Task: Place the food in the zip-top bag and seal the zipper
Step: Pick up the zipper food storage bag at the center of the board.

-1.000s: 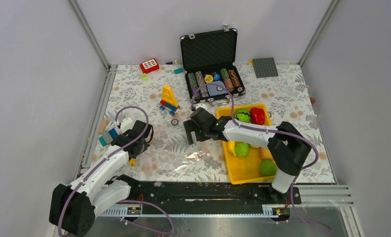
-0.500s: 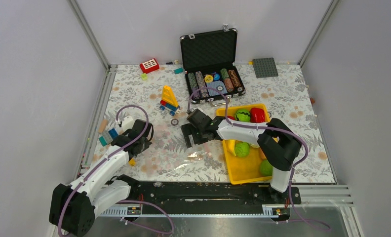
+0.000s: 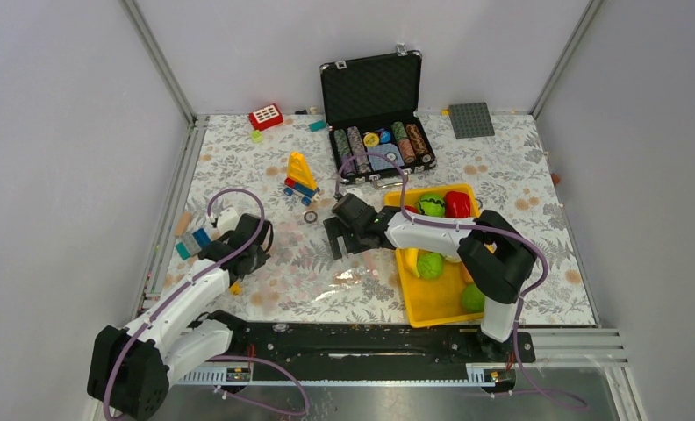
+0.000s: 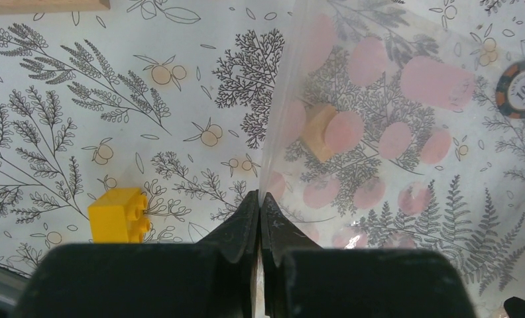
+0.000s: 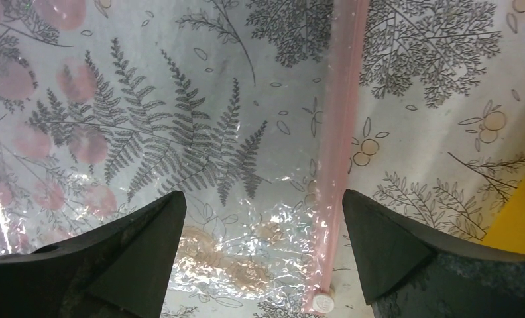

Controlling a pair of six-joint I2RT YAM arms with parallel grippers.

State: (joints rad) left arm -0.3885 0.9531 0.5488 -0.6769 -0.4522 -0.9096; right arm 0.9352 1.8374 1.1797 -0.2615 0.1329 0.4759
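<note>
Two claws attend the flat zip-top bag [image 4: 392, 146] lying on the floral table [image 3: 519, 175]. The left gripper [image 4: 260, 199] is pinched tight on the bag's left edge. The right gripper [image 5: 263, 199] hovers spread wide over its mouth, the pink zipper [image 5: 339, 132] running between its fingers. Behind, an open black case [image 3: 370, 88] holds poker chips [image 3: 382, 145]. Rightmost, the yellow tray [image 3: 432, 307] holds the food [image 3: 429, 265], green round pieces and a red one [image 3: 457, 204].
</note>
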